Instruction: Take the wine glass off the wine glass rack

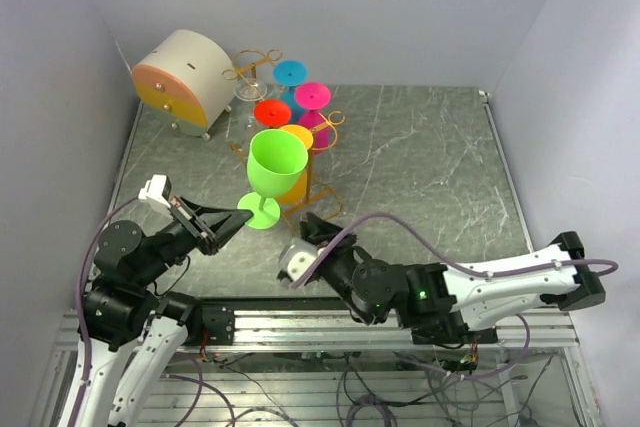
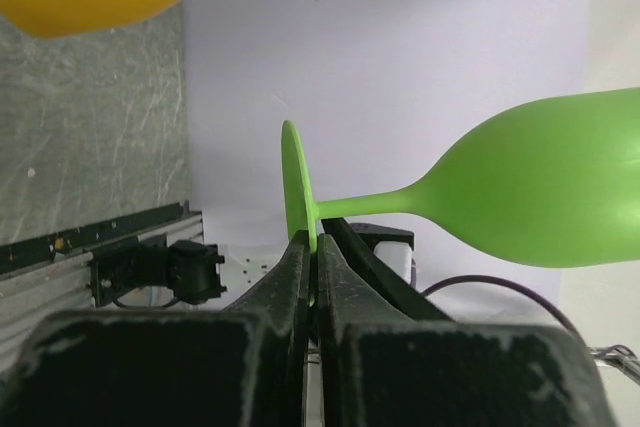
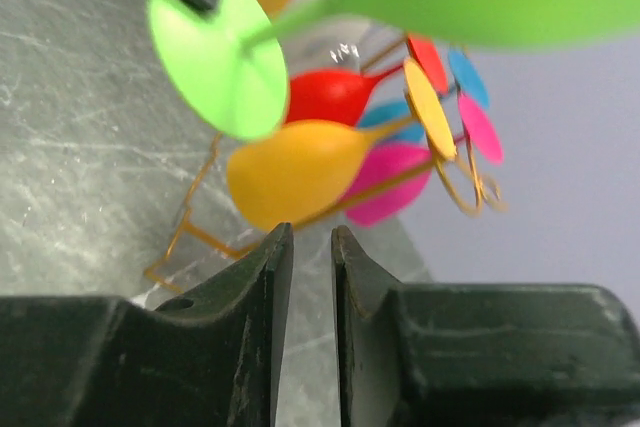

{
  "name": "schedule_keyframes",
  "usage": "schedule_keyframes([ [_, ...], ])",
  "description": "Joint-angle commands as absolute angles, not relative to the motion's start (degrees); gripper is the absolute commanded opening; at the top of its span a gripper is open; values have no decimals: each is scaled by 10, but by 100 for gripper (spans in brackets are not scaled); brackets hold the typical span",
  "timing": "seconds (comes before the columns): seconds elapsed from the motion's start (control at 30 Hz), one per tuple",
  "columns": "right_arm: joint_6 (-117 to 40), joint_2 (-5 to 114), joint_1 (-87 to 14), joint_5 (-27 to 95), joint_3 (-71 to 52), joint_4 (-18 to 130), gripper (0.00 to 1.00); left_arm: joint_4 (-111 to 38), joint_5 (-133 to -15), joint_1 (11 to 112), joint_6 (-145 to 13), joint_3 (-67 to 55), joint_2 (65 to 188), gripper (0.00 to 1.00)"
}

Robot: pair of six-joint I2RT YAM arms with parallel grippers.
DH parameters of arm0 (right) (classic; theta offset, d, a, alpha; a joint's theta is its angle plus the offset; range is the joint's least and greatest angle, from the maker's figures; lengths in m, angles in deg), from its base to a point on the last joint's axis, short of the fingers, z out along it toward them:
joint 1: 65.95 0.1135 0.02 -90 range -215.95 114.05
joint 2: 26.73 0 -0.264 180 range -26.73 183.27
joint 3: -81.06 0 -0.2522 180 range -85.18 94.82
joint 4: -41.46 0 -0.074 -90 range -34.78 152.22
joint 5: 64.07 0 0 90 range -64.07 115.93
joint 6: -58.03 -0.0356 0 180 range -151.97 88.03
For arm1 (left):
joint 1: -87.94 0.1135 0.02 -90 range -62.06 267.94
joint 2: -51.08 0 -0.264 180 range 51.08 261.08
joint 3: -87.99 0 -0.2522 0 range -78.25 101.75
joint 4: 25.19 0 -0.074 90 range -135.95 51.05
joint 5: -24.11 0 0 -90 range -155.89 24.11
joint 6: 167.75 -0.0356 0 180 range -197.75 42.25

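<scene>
The green wine glass (image 1: 277, 162), just in front of the wine glass rack (image 1: 247, 69), is pinched by its foot rim only in the closed left claw (image 2: 315, 247). The right claw (image 3: 305, 247) is slightly parted and empty. The glass could be tipped loose by its bowl's weight.

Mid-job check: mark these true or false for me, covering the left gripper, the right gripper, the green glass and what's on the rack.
1. The left gripper is shut on the foot of the green wine glass. True.
2. The right gripper holds the yellow glass. False: its jaws stand slightly apart and empty.
3. The green wine glass hangs from the wine glass rack. False: it is off the rails, in the left gripper.
4. A red glass and a pink glass hang on the rack. True.
</scene>
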State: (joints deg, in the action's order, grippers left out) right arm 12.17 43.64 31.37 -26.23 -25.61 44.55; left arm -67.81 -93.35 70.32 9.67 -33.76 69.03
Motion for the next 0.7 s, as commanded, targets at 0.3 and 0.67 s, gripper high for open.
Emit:
schedule_keyframes([
  [0.3, -610, 336, 505, -487, -49, 1110, 49, -658, -863, 704, -105, -340, 660, 7],
  [0.67, -558, 307, 491, -361, 88, 1072, 55, -740, -883, 704, -265, -270, 717, 7],
])
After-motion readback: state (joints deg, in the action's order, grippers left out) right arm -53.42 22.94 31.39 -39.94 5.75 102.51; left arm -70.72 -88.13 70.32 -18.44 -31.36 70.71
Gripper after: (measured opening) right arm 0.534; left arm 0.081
